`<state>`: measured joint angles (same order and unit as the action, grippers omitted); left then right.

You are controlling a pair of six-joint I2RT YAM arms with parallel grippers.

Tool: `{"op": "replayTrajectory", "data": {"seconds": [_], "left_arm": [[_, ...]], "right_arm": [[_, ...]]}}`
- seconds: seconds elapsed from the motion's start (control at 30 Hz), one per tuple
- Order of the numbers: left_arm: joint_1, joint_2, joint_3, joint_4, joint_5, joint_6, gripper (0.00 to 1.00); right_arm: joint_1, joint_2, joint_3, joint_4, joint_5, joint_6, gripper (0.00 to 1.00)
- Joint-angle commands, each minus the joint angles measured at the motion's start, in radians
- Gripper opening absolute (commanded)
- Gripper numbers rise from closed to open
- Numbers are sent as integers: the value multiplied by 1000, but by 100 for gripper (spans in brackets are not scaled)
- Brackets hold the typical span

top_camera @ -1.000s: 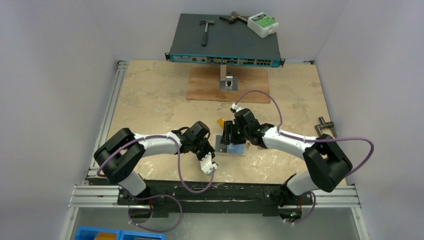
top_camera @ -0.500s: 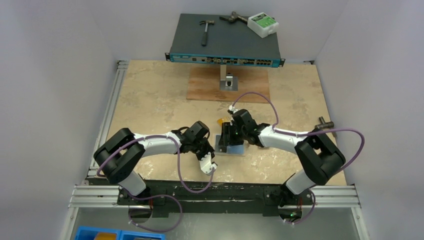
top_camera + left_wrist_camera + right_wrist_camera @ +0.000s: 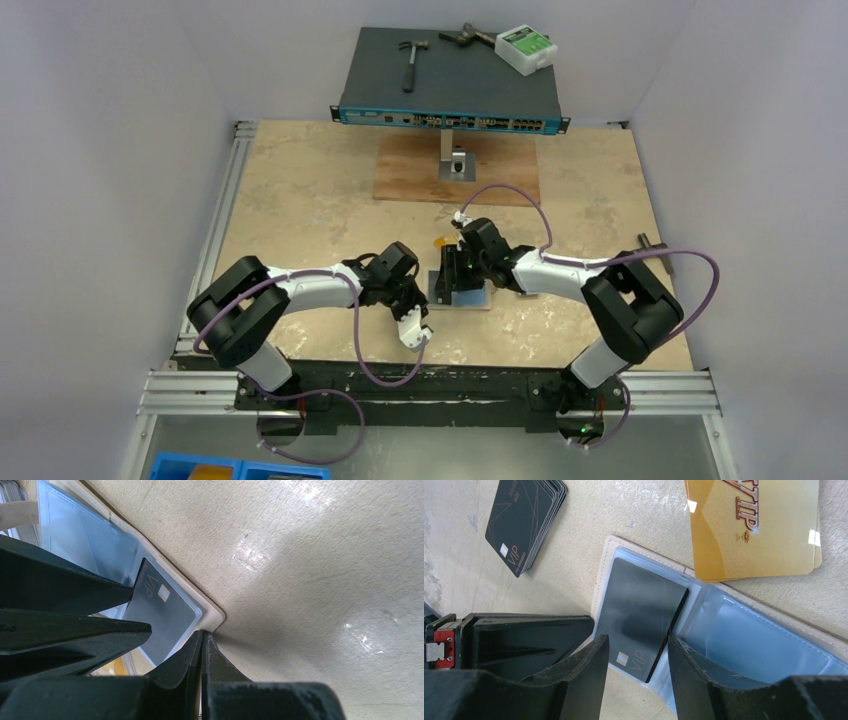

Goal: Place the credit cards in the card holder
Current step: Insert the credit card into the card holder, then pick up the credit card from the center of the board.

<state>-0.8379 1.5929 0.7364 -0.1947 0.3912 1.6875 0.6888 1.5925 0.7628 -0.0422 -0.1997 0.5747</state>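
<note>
1. Lying open and flat on the table (image 3: 634, 510), the holder (image 3: 599, 587) is found between the two arms, with its clear pockets turned up.
2. One black card (image 3: 641, 612) is seen at the pocket nearest the left gripper (image 3: 202, 640). A bluish sheen suggests it is under the film, but how far it is seated cannot be told.
3. A stack (image 3: 524, 525) of black cards is laid on the table near the holder, and gold cards (image 3: 751, 525) are set against its rim on another side.
4. The right gripper (image 3: 638, 642) is held released just above the black card, with its jaws apart and nothing between them.
5. The left gripper is clenched on nothing, with its tips at the holder's corner. Whether that corner is being pressed cannot be told.
6. The cards are judged light, stiff, thin and slick. Lying flat, they offer little edge, so the top card of the stack is best taken across its long edges, or tipped up by one short edge first.
7. The holder is judged light and floppy, and likely to skid when a card is pushed in. It is best pinned at the beige rim, not on the soft film.
</note>
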Motion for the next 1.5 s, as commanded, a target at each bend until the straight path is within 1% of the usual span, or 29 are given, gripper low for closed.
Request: {"op": "replayTrajectory", "data": {"seconds": [0.0,0.13,0.23,0.37,0.43,0.53,0.57,0.7,0.8,0.87,0.93,0.97,1.03,1.1,1.17,1.3,1.47], "left_arm": [[4,-1,-11,-36,38,16,0],[5,-1,-2,-37,37,18,0],[8,-8,21,-61,33,-13,0],[10,-40,47,-94,10,-53,13],[16,-61,56,-129,-5,-59,20],[25,-103,75,-187,-20,-71,36],[30,-112,89,-209,-20,-84,37],[45,-137,160,-317,-35,-139,39],[47,-157,182,-347,-42,-160,40],[49,-147,231,-378,-42,-221,40],[54,-109,307,-424,-46,-296,40],[56,-84,348,-434,-50,-307,40],[57,-17,439,-452,-82,-345,40],[61,40,536,-464,-97,-418,39],[61,82,604,-485,-114,-458,40],[60,109,619,-438,-131,-493,41],[77,132,543,-288,-127,-571,40]], "right_arm": [[25,-15,39,16,-57,-3,46],[20,-66,41,-24,-80,4,47],[-46,-115,81,-113,-82,-45,50],[-168,-146,183,-206,-97,-120,51],[-201,-135,236,-237,-91,-146,51],[-232,-108,288,-244,-85,-169,54],[-240,-95,295,-237,-82,-175,55],[-258,-32,314,-214,-49,-200,60],[-261,-6,289,-164,-38,-196,62],[-262,10,270,-131,-34,-197,64],[-262,24,243,-94,-21,-197,65],[-262,30,237,-79,-18,-197,65],[-262,41,226,-63,-11,-196,65],[-261,47,218,-43,-4,-191,64],[-261,56,216,-30,-2,-186,63],[-269,84,210,-4,-19,-174,63],[-279,136,186,36,-51,-142,64]]}}
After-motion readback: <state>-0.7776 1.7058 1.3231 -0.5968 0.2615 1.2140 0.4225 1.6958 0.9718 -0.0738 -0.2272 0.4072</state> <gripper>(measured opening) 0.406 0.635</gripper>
